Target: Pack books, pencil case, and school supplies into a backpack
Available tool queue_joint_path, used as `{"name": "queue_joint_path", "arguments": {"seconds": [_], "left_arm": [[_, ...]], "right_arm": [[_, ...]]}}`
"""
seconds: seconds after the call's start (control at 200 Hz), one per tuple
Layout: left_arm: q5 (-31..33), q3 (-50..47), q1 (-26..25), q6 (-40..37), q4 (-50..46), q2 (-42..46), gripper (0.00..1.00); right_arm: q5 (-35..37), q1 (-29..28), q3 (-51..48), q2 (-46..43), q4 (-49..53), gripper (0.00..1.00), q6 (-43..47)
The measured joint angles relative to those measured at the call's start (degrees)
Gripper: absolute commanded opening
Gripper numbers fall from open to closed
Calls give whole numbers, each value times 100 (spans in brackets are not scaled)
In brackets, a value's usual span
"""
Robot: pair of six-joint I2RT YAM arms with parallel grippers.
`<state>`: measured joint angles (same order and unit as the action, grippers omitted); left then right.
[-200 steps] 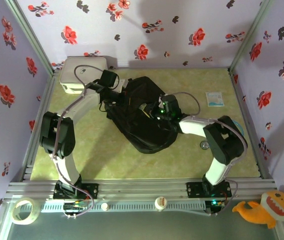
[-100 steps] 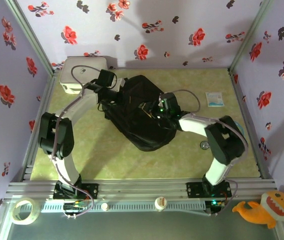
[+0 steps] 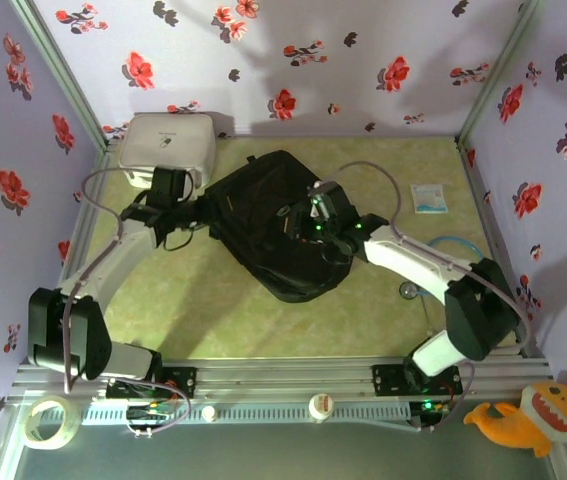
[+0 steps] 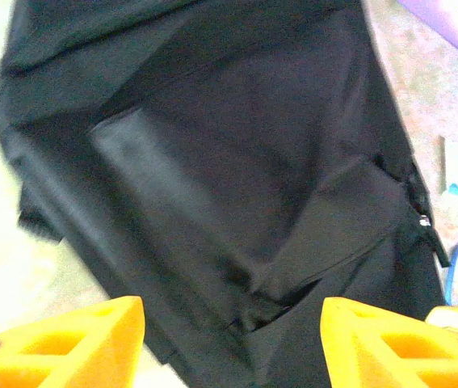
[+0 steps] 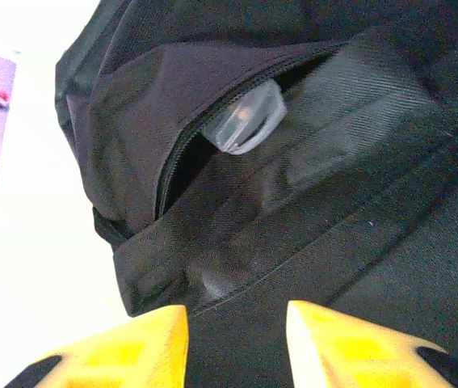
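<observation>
On the tabletop (image 3: 213, 310), a white rounded box (image 3: 168, 148) sits in the far-left corner, a white-blue packet (image 3: 428, 197) near the right edge.

No lettering can be read here. The packet (image 3: 428, 197) near the table's right edge carries blue print, too small to make out. The backpack (image 3: 273, 230) at the middle of the table shows no lettering on its black fabric, close up from both wrists as well as from above.
</observation>
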<state>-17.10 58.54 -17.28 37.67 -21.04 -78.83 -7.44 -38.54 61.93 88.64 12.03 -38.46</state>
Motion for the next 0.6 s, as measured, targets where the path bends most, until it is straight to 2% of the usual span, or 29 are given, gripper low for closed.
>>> {"name": "queue_joint_path", "arguments": {"seconds": [0.11,0.21,0.375,0.6], "left_arm": [[-48,-702,4,461,308,258,59],[-127,-1217,2,850,570,437,59],[-254,-1628,2,1224,872,542,58],[-315,-1814,-13,1464,1191,573,58]], "right_arm": [[-22,4,317,555,-2,24,142],[-155,59,557,1091,-101,22,225],[-619,319,728,1714,-566,21,127],[-798,774,730,1803,-1115,25,-380]]}}
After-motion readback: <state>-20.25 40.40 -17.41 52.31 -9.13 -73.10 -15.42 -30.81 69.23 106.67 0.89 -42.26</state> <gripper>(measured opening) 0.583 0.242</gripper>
